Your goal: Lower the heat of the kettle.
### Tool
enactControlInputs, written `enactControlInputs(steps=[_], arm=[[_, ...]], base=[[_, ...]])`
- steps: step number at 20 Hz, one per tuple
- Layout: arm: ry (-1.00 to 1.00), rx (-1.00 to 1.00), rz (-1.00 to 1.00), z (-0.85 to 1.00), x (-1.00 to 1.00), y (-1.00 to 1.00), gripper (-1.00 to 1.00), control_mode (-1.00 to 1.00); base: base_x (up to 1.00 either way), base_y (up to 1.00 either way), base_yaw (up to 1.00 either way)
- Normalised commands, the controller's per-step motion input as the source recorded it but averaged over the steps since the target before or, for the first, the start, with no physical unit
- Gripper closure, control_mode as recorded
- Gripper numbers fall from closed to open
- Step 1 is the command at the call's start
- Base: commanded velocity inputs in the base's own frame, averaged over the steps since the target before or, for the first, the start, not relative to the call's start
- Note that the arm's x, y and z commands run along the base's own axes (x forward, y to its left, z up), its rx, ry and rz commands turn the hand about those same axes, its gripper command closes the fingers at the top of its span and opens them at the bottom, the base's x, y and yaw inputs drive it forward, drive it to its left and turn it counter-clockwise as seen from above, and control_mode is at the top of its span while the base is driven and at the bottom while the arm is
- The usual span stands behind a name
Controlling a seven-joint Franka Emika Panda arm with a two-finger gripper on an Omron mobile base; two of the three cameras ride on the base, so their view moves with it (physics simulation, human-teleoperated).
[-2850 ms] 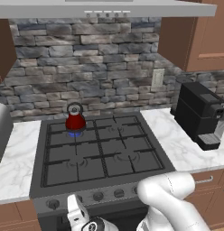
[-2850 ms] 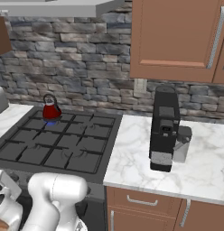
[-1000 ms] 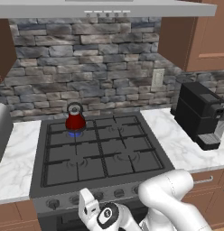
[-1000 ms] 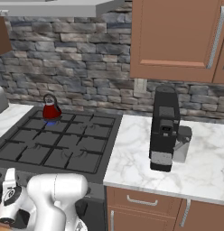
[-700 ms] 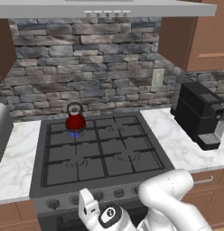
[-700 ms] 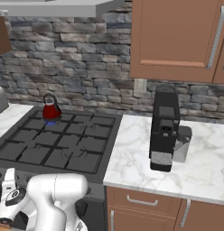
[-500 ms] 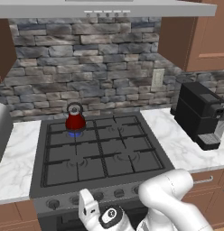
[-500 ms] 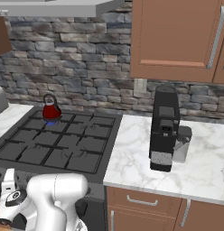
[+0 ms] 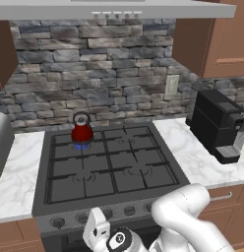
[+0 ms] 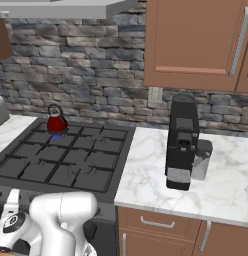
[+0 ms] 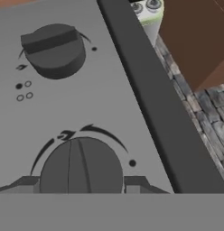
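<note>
Kettle (image 9: 82,132): one; knobs before hand (image 11: 81,191): two.

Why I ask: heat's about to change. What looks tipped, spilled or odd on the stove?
Nothing stands out. The kettle sits upright on the back left burner over a blue flame, and the stove top shows no spill. The gripper is down at the front knobs.

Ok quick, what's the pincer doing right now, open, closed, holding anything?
Pincer: closed, fingers either side of a stove knob, clamped on it.
</note>
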Motion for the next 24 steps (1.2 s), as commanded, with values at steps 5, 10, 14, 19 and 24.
enactControlInputs(steps=[5,10,14,19,24], arm=[[0.0,0.93,0.0,-0.08,-0.14,-0.03,1.0,-1.0],[0.0,0.7,-0.02,0.22,-0.05,0.0,1.0,-1.0],[0.0,0.72,-0.02,0.02,-0.01,0.0,1.0,-1.0],[0.04,0.88,-0.01,0.0,-0.07,0.0,1.0,-1.0],[0.04,0.99,0.0,0.0,-0.13,0.0,1.0,-1.0]], base=[[0.0,0.0,0.0],[0.0,0.0,0.0],[0.0,0.0,0.0],[0.0,0.0,0.0],[0.0,0.0,0.0]])
